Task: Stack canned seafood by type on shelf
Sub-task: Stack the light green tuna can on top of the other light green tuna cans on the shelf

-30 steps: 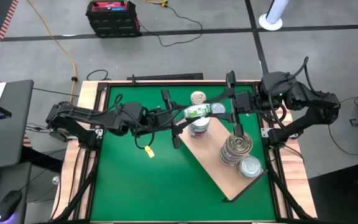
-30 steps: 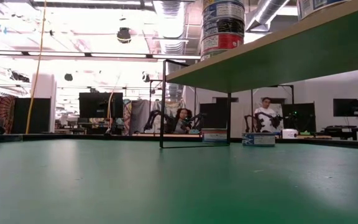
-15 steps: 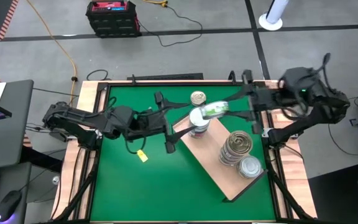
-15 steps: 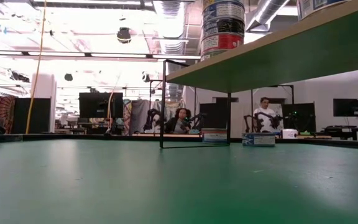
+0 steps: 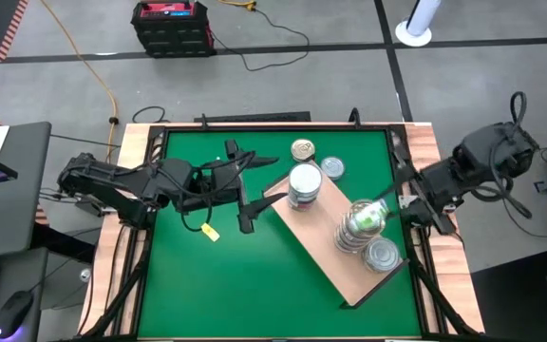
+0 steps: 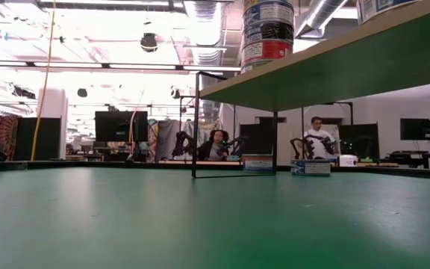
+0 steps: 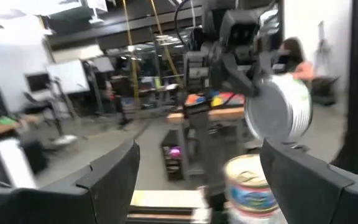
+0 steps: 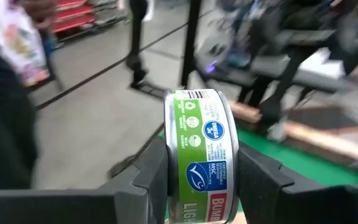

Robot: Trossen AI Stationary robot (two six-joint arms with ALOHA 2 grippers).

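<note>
Here, a green-labelled can (image 8: pixel 201 155) is pinched on its flat faces between the two fingers of the right gripper (image 5: pixel 380 211), held on edge above the tall stack of cans (image 5: pixel 357 231) at the centre right of the high view. That stack stands on the shelf (image 5: pixel 326 261), a light-wood board lying diagonally across the green mat (image 5: pixel 216 275). A second stack (image 5: pixel 304 185) stands at the board's upper end, and a single can (image 5: pixel 382 255) lies at its lower right end, just beside the tall stack. Two loose cans (image 5: pixel 302 149) rest on the mat above the board, near the upper centre. The left gripper (image 5: pixel 243 185), fingers spread wide and holding nothing, sits left of centre, apart from the board. In the low view, people sit at desks in the room beyond.
</note>
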